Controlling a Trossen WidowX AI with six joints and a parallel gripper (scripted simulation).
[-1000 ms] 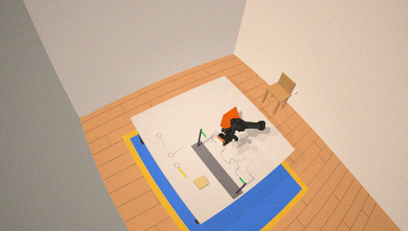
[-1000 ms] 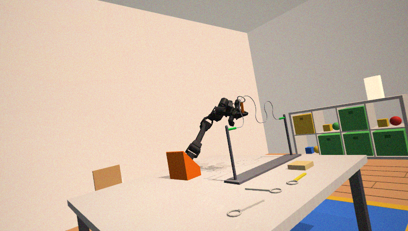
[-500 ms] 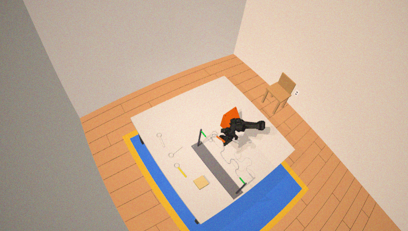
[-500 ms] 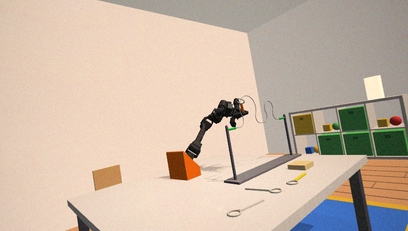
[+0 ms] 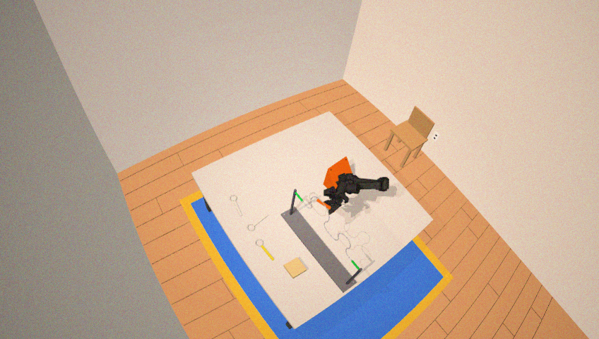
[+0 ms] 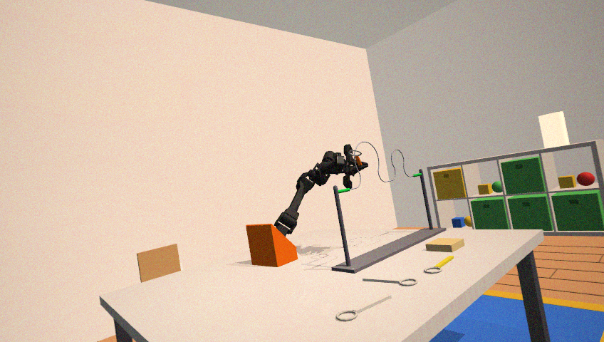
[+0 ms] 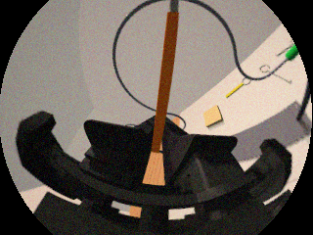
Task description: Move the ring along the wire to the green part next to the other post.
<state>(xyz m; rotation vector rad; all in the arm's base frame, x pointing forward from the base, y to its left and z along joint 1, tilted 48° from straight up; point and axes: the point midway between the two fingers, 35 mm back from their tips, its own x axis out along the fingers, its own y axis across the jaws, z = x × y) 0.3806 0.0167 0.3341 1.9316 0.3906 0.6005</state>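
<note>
"What is closest to us from the side?"

"A plain loop on a pale stick (image 5: 239,209) (image 6: 372,304), lying on the tabletop (image 5: 260,176) (image 6: 254,296) (image 7: 264,54). Next comes a loop with a grey stick (image 5: 260,220) (image 6: 381,280), then one with a yellow handle (image 5: 267,252) (image 6: 444,261) (image 7: 235,89)."

"And then?"

"The near post (image 5: 292,202) (image 6: 342,229). Past its green bit, the ring (image 6: 356,155) looks to be around the bendy wire (image 5: 338,233) (image 6: 394,162) (image 7: 114,54), over the grey part. I can't tell if they touch."

"Who has it?"

"The black end effector (image 5: 328,206) (image 6: 359,164) (image 7: 159,117)! It's almost shut, pinching the orange handle (image 5: 323,204) (image 6: 358,160) (image 7: 166,78)."

"What's farther off?"

"The other post (image 5: 354,275) (image 6: 426,201), with its own green bit. Way behind is a shelf (image 6: 508,155) with green boxes (image 6: 522,175) and a red ball (image 6: 585,179)."
</note>
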